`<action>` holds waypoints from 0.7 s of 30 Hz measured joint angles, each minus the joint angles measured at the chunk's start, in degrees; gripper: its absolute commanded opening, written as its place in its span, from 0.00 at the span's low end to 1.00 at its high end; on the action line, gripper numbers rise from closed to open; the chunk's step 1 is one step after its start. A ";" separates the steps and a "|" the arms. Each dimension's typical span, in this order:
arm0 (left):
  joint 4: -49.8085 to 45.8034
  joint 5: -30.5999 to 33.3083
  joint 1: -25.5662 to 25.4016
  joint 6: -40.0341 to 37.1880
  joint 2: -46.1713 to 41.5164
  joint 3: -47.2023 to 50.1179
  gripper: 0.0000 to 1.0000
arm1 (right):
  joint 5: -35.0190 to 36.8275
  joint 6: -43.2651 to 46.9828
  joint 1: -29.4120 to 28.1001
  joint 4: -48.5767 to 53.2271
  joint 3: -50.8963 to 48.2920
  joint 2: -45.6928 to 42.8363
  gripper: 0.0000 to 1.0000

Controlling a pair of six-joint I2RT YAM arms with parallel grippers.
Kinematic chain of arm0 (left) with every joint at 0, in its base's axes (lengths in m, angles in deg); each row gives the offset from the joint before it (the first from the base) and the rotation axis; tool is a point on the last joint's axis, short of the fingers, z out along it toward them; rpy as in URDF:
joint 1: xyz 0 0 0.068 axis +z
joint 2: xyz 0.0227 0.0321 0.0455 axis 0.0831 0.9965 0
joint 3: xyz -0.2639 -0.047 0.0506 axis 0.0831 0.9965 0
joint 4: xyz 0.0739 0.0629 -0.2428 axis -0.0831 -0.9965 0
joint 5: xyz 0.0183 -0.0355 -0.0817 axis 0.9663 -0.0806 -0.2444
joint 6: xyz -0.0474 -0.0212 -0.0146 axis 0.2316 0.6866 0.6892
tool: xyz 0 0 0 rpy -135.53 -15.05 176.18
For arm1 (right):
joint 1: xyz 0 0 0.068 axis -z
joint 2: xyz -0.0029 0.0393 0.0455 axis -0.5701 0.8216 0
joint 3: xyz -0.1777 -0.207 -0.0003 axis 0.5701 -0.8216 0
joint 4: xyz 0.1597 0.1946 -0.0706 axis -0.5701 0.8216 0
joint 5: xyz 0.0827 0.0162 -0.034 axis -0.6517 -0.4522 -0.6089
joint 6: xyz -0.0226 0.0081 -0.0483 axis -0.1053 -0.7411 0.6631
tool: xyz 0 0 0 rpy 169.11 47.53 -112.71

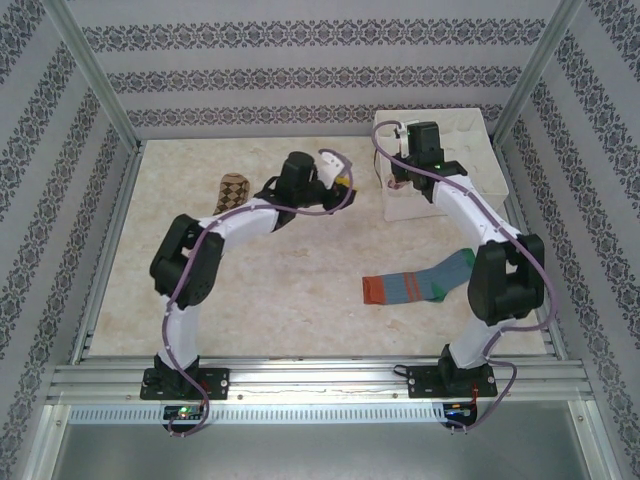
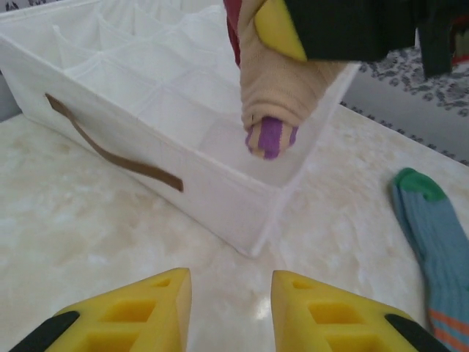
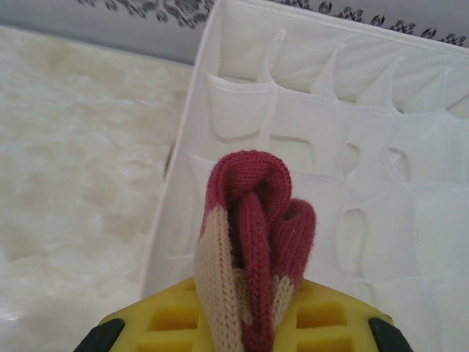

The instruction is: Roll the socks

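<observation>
Right pincer (image 3: pixel 245 319) grips peach sock (image 3: pixel 249 235) over divided white box (image 3: pixel 242 110); left pincer (image 2: pixel 231 293) gapes.

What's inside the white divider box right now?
The white box has empty compartments wherever they are visible. The right gripper holds a rolled peach-and-red sock over one corner cell. Whatever lies beneath the sock and gripper is covered.

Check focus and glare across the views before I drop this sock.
Top external: even light, the box washed out. Left wrist: left claw soft up close, glare on the table. Right wrist: sock sharp, box pale behind it.
</observation>
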 measured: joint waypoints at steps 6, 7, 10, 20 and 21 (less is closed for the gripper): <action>-7.28 3.98 -2.89 0.72 10.84 -16.33 0.37 | 0.92 5.62 0.37 0.17 1.44 3.69 0.01; -8.04 4.22 -3.19 1.49 12.46 -18.56 0.36 | 0.92 6.23 0.35 0.13 1.44 3.91 0.01; -8.48 4.52 -3.58 3.56 15.74 -22.21 0.36 | 0.87 7.80 0.37 -0.31 1.38 3.98 0.01; -8.98 6.86 -3.56 6.78 17.62 -22.67 0.38 | -2.62 10.08 0.28 -3.67 -0.87 7.78 0.05; -8.98 6.93 -3.56 7.02 17.62 -22.64 0.38 | -2.80 10.32 0.24 -3.76 -1.18 8.24 0.05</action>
